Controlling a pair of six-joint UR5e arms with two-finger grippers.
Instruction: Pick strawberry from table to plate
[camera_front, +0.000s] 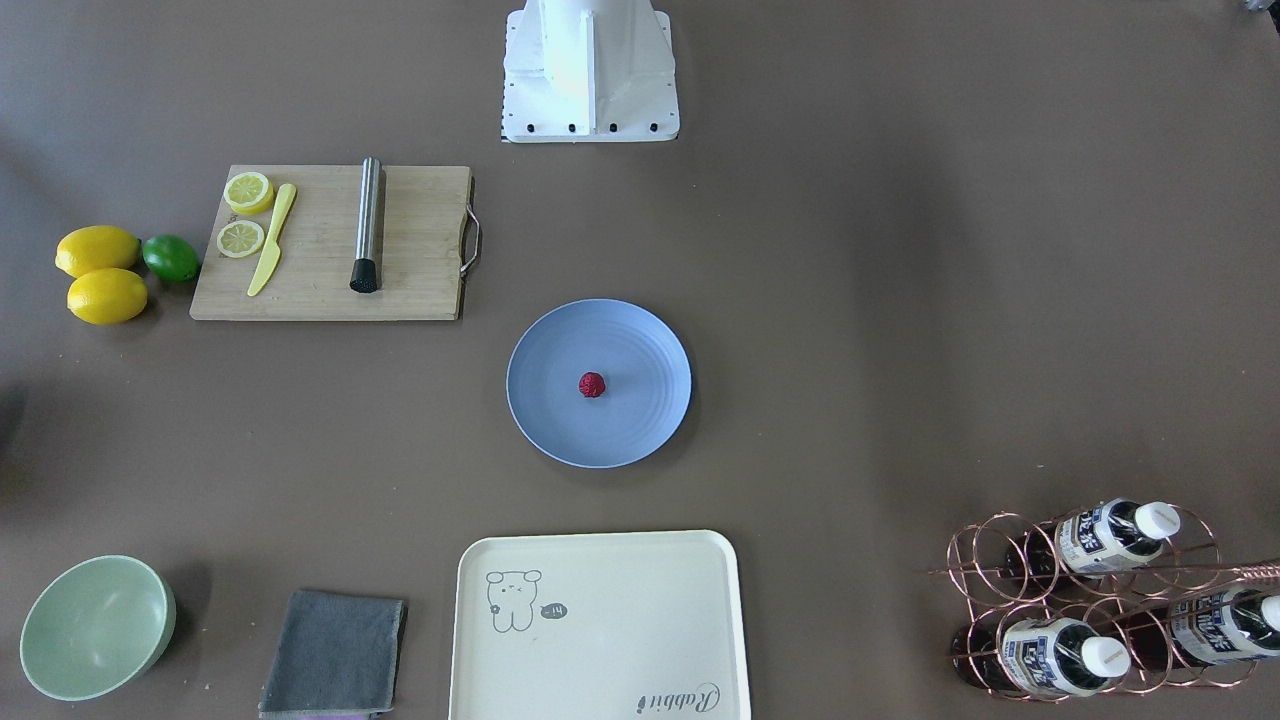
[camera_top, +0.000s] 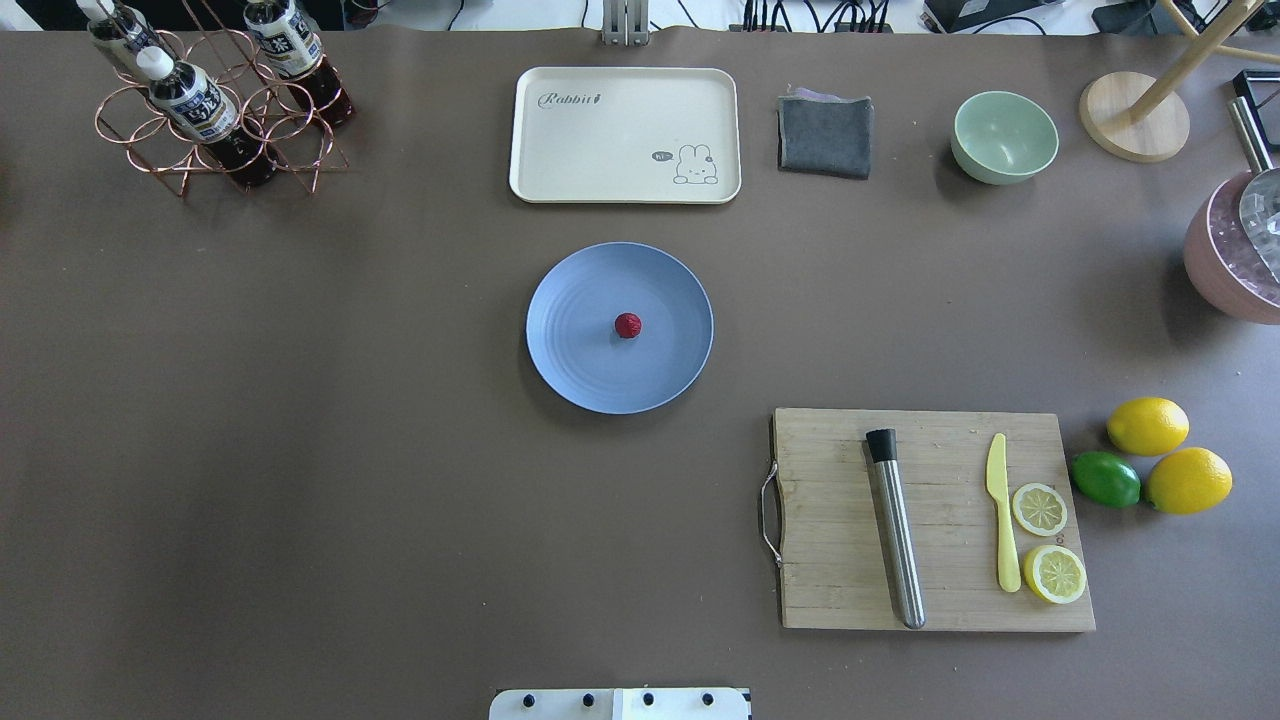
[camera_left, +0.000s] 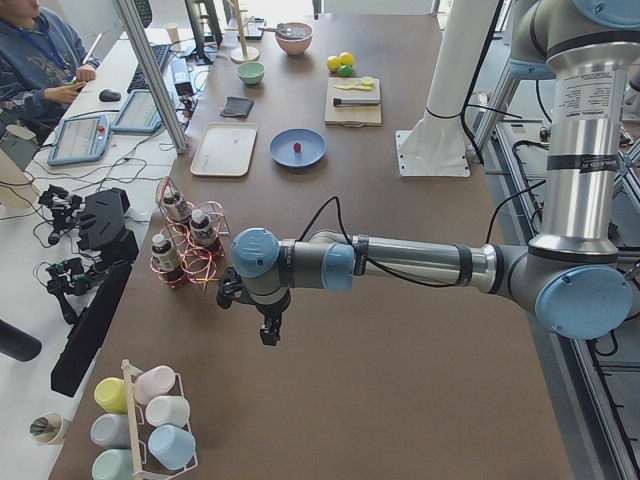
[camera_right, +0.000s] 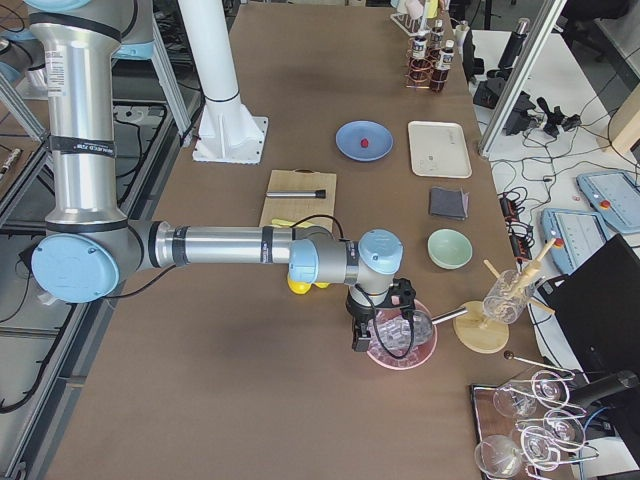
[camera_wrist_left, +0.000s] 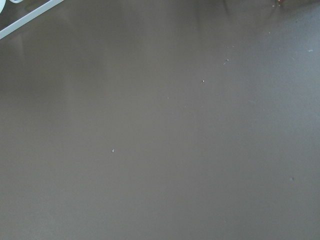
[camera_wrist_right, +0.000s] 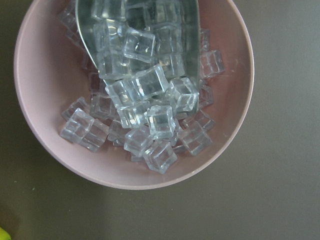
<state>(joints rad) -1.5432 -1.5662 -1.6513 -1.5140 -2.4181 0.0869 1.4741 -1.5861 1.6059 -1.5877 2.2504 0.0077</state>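
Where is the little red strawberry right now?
In the overhead view the strawberry sits near the middle of the blue plate, with the cream tray beyond it and the cutting board toward the robot's right.

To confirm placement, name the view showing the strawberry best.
Overhead exterior: the strawberry sits clear on the plate. Front-facing shows it about as well; side views, a tiny speck; wrist views miss it.
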